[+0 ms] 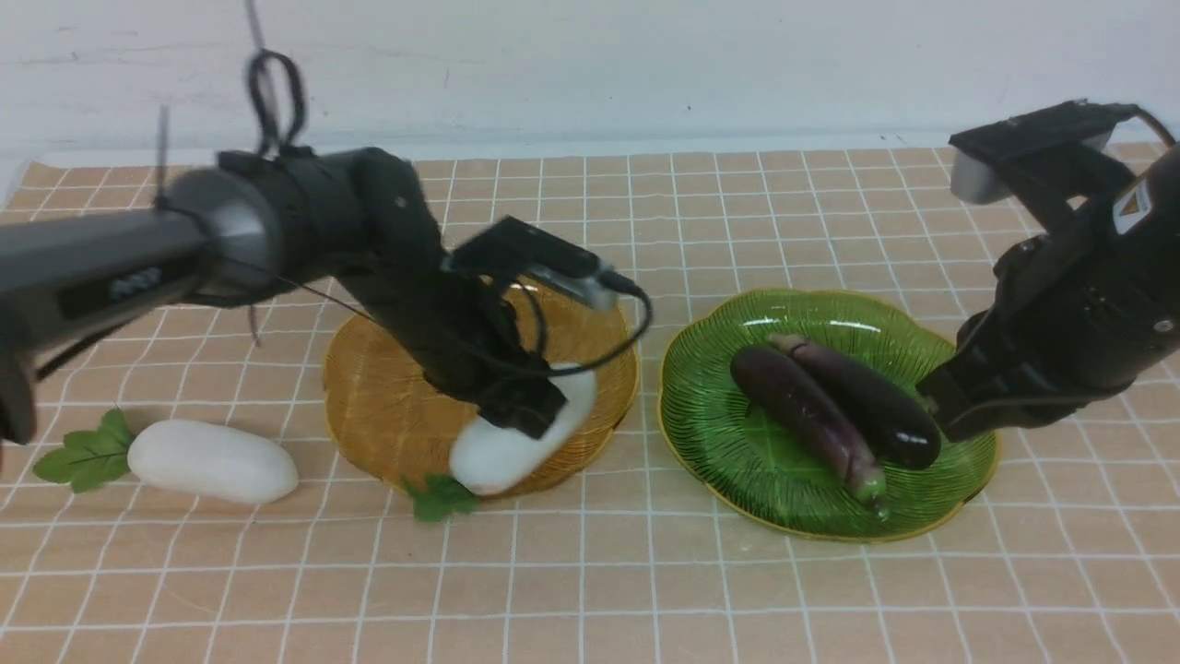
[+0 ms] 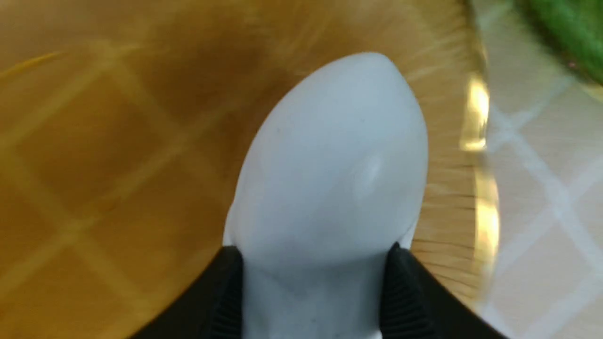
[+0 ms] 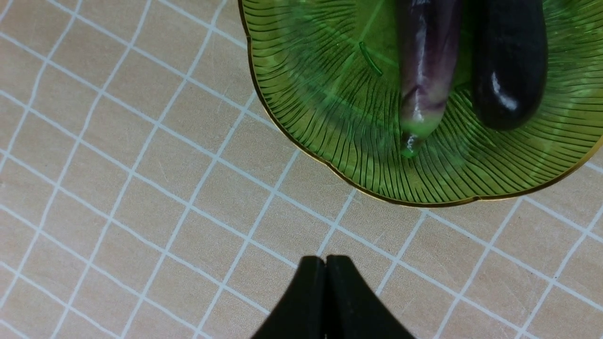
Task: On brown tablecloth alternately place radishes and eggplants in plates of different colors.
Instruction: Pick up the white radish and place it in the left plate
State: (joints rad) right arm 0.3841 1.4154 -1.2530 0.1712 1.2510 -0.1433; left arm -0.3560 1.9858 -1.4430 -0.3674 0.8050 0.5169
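Observation:
My left gripper is opening around a white radish, whose body lies tilted on the amber plate with its green tuft over the near rim. In the left wrist view the black fingers are on both sides of the radish above the amber plate. A second radish lies on the brown tablecloth at the left. Two dark eggplants lie side by side in the green plate. My right gripper is shut and empty at that plate's right edge; its tips hang over bare cloth near the green plate.
A white wall runs behind the cloth's far edge. The left arm reaches across the amber plate from the left, with a cable looping beside it. The right arm's bulk stands over the cloth to the right of the green plate.

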